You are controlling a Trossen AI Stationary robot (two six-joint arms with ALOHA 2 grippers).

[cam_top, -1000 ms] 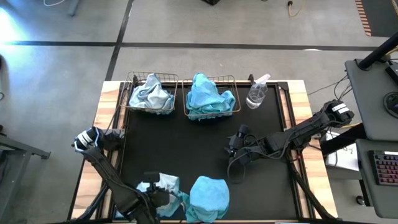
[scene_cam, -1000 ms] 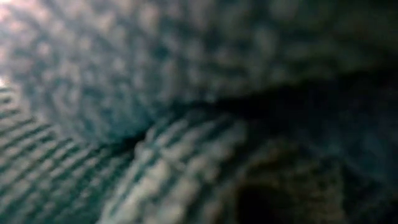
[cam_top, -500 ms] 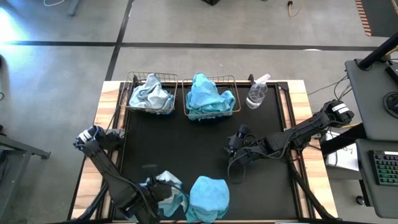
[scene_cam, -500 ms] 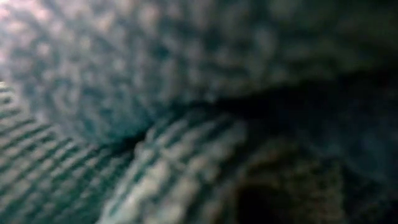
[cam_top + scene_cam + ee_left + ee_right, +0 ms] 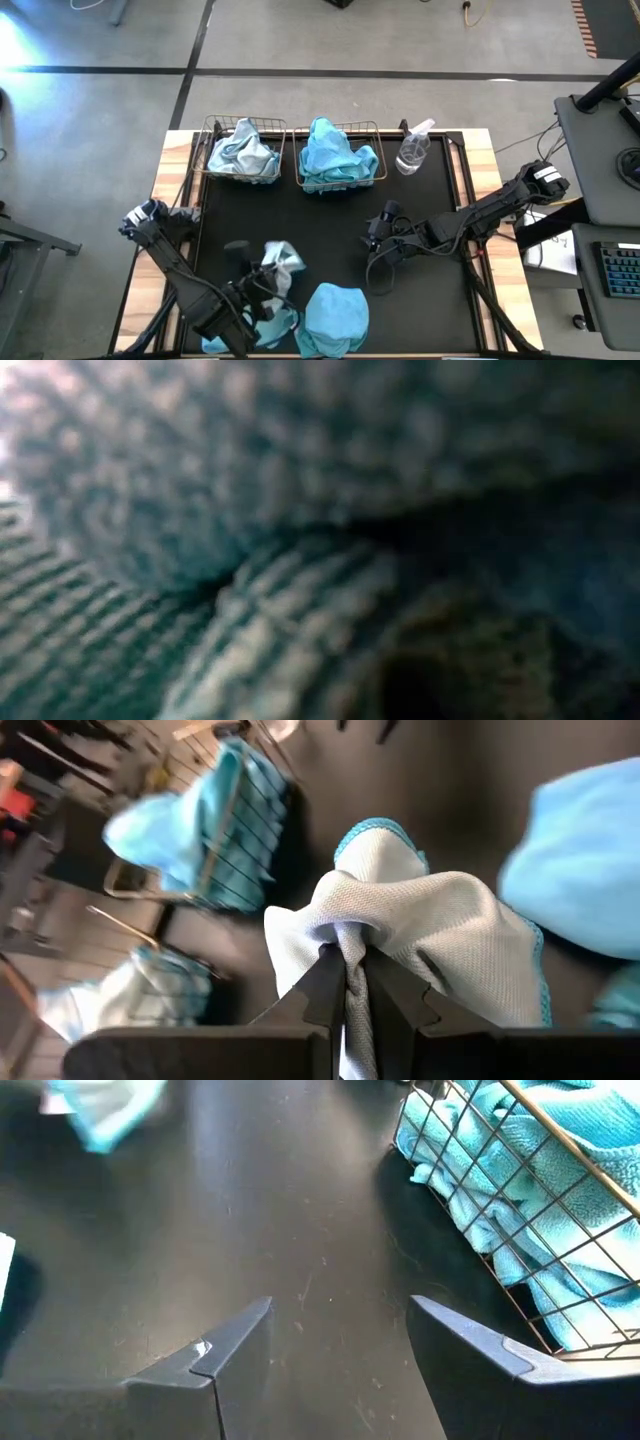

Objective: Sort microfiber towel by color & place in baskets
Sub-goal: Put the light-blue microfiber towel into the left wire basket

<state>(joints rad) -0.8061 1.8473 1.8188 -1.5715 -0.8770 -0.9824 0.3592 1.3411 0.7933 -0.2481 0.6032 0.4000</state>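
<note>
High view: the left gripper (image 5: 262,283) hangs over the black worktop (image 5: 320,215), well short of the two brassy wire-mesh baskets (image 5: 243,150) at the far edge, with a pale grey-white microfiber towel (image 5: 281,262) bunched at its fingers. The left-hand basket, already holding pale cloth, lies straight ahead of this arm, the nearer one. A loose bright turquoise towel (image 5: 335,315) lies just beside the gripper. The right gripper (image 5: 379,243) waits mid-worktop, nearer the basket of turquoise cloth (image 5: 338,155) and the clear plastic spray bottle (image 5: 413,148).

Low view: blocked by fuzzy cloth against the lens (nothing usable).

Left wrist view: fingers pressed together, pinching a fold of the pale towel, which drapes to either side.

Right wrist view: fingers spread wide, holding nothing.
</note>
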